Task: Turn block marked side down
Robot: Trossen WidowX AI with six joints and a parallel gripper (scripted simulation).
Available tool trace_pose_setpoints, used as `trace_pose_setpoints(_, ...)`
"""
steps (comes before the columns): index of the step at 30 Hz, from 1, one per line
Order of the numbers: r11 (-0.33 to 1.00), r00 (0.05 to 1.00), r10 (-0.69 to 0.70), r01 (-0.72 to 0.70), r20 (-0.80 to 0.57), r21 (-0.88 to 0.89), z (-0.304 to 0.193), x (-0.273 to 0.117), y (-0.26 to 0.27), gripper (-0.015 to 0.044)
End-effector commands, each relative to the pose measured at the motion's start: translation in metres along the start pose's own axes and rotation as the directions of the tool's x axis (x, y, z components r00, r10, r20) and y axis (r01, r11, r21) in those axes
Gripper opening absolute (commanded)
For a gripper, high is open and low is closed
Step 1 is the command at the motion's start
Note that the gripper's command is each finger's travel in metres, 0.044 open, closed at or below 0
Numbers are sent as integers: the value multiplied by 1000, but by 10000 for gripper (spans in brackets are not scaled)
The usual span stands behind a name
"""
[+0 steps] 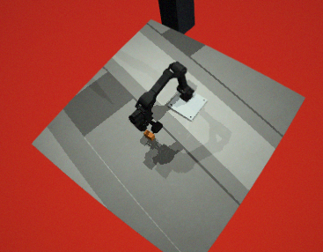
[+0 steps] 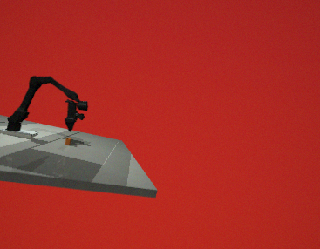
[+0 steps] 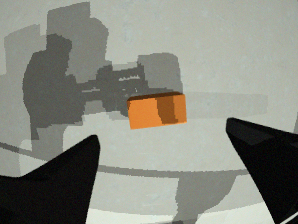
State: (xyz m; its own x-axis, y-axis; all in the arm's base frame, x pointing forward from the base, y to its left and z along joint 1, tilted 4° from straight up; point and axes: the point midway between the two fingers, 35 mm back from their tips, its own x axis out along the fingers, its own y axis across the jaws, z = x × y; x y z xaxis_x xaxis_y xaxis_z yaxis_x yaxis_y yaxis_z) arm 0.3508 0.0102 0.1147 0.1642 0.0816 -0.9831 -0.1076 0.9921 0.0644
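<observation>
The orange block (image 1: 149, 135) (image 2: 68, 142) (image 3: 145, 112) rests on the table (image 1: 205, 216) (image 2: 139, 178) (image 3: 215, 45). In the wrist view its long side runs nearly left to right, slightly tilted. Its upper face is plain orange, with a brownish shadow across the right part. No dark mark shows on the faces in view; the underside is hidden. My gripper (image 1: 148, 127) (image 2: 70, 130) (image 3: 165, 133) is open and empty, pointing down above the block. In the wrist view the block appears beyond the fingertips, between their lines and touching neither.
The arm's pale base plate (image 1: 194, 110) (image 2: 24, 134) stands on the table behind the gripper. A black post (image 1: 180, 18) rises beyond the table's far corner in the top view. Arm shadows cross the table around the block. The table's edges are well away from the block.
</observation>
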Motion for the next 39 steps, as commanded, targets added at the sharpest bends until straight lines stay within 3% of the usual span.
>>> trace_pose_setpoints(1, 1000, 994, -7, 6, -113, -8, 5, -3, 0, 440)
trace_pose_setpoints(4, 1000, 986, -8, 6, -164, -10, 7, -5, 0, 440)
trace_pose_setpoints(7, 1000, 986, -8, 6, -164, -10, 7, -3, 0, 440)
trace_pose_setpoints(11, 1000, 986, -8, 6, -164, -10, 2, 28, 0, 440)
trace_pose_setpoints(39, 1000, 986, -7, 6, -164, -10, -5, 75, -1, 440)
